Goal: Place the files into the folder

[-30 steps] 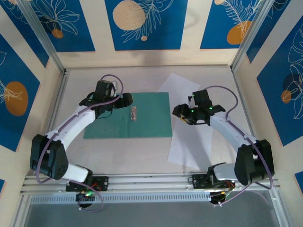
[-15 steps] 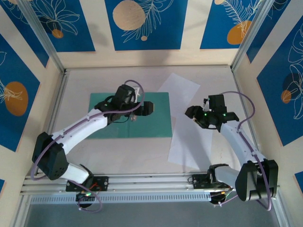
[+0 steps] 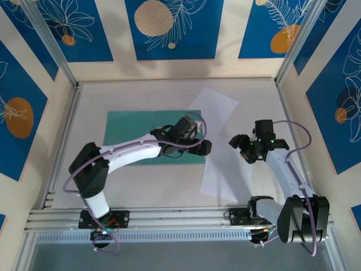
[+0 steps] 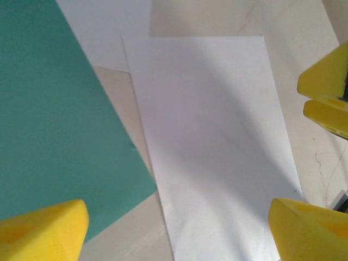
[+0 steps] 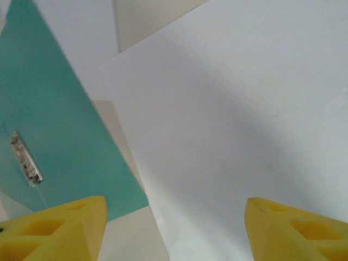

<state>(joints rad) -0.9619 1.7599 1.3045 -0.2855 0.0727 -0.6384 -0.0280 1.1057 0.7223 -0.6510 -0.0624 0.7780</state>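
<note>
The folder (image 3: pixel 135 132) lay open and flat on the tabletop (image 3: pixel 141 186), its metal clip (image 5: pixel 25 157) bare. The two files lay just to its right: the lower sheet (image 3: pixel 223 178) close beside the folder's right edge, and the upper sheet (image 3: pixel 217 104) skewed behind it, with the lower one apparently overlapping its corner.

The left fingers (image 3: pixel 205 148) hung over the strip between folder and lower sheet, spread wide with nothing between them. The right fingers (image 3: pixel 240 144) hovered over the same sheet, also apart and empty.

We judged the paper to be very light, limp and easy to crease. Lying flush on the tabletop, it offered no edge to pinch from above. We thought it likely to slide freely on the smooth surface. The best hold seemed to be the free near-left corner or the long edge, once lifted, with the other fingers steadying the sheet.
</note>
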